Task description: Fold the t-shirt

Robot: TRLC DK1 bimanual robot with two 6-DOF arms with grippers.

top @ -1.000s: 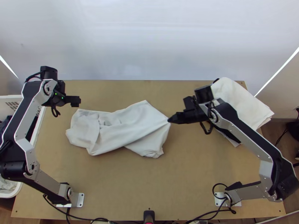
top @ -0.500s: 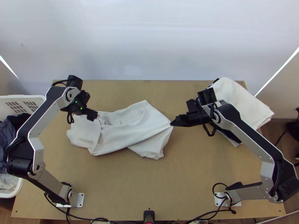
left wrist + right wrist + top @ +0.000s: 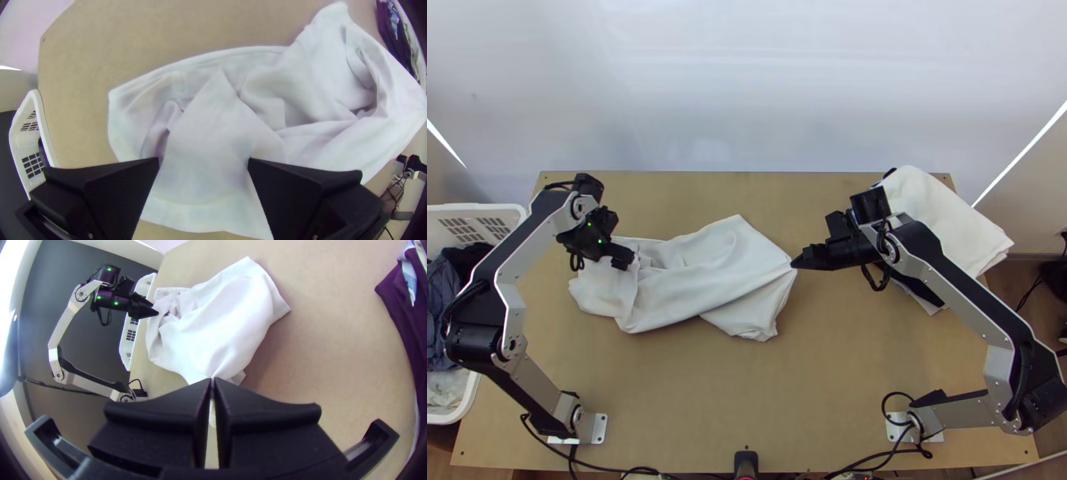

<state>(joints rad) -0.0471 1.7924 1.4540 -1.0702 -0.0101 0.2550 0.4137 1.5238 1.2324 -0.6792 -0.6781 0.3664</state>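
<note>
"What takes up the most room?"

"The light wooden table (image 3: 811,360). The left arm (image 3: 535,232) and the right arm (image 3: 955,276) rise from its near edge and bend in over it."

"And after those?"

"A white basket (image 3: 451,210) with slotted sides, at the table's left side. Dark clothes (image 3: 455,264) and some whitish cloth are heaped in it."

"Where's the t-shirt (image 3: 707,272)?"

"On the table, left of the middle and towards the far side. It's white, and it lies partly folded over itself. The left end is bunched and creased; the rest runs smoother to the right and narrows to a point."

"Anything else white?"

"A stack of white cloth (image 3: 939,224), smaller in the top view, at the far right corner. It's well apart from the shirt, and the right arm's wrist is close beside it."

"Now the grippers. Right one first?"

"The right gripper (image 3: 795,262) is at the shirt's right end. Its fingers are together, clamped on a pinch of the shirt, and the right wrist view has the creases gathering into that grip."

"And the other?"

"The left gripper (image 3: 627,258) is over the bunched left end. In the left wrist view its fingers stand wide apart, with shirt fabric visible between them. I can't tell whether they touch it."

"Smallest thing?"

"A little black fitting (image 3: 745,462) at the middle of the near edge."
</note>
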